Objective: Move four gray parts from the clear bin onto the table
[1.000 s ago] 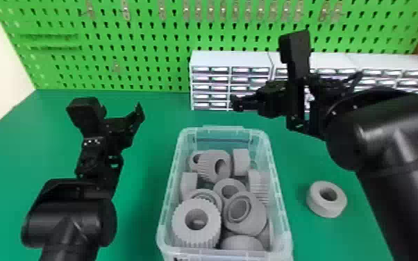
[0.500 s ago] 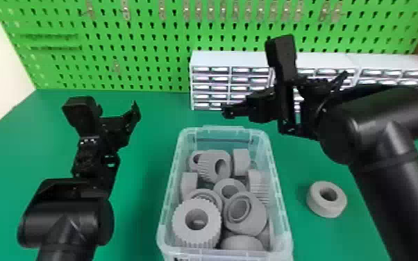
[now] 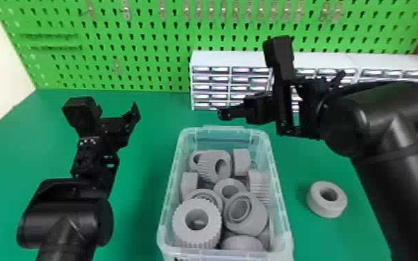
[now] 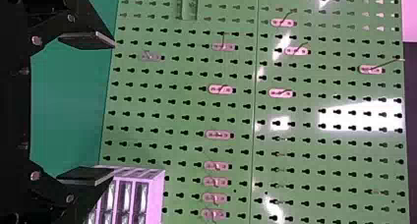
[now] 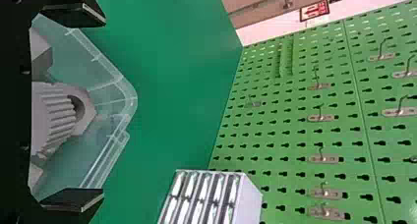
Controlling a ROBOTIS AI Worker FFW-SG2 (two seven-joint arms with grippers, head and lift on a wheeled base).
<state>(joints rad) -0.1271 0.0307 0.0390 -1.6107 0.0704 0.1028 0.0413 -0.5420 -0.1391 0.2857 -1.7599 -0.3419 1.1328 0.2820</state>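
Note:
Several gray parts, among them a ribbed ring (image 3: 197,222), lie in the clear bin (image 3: 286,211). One gray ring (image 3: 327,199) rests on the green table (image 3: 142,208) to the bin's right. My right gripper (image 3: 224,114) is above and behind the bin's far end; in the right wrist view that gripper (image 5: 101,108) stands open, with a ribbed gray part (image 5: 54,118) and the bin's corner (image 5: 129,98) beyond its fingers. Left of the bin, my left gripper (image 3: 114,111) is held above the table. The left wrist view has this gripper (image 4: 110,108) open, nothing between its fingers.
White drawer cabinets (image 3: 232,59) stand along the table's back edge, behind the right gripper. A green pegboard (image 3: 142,41) with metal hooks rises behind them. The right forearm (image 3: 389,187) passes above the table beside the lone ring.
The right arm has moved left, bringing its gripper over toward the bin's far end. My left gripper has shifted slightly to the left. The gray parts and the bin have stayed in place.

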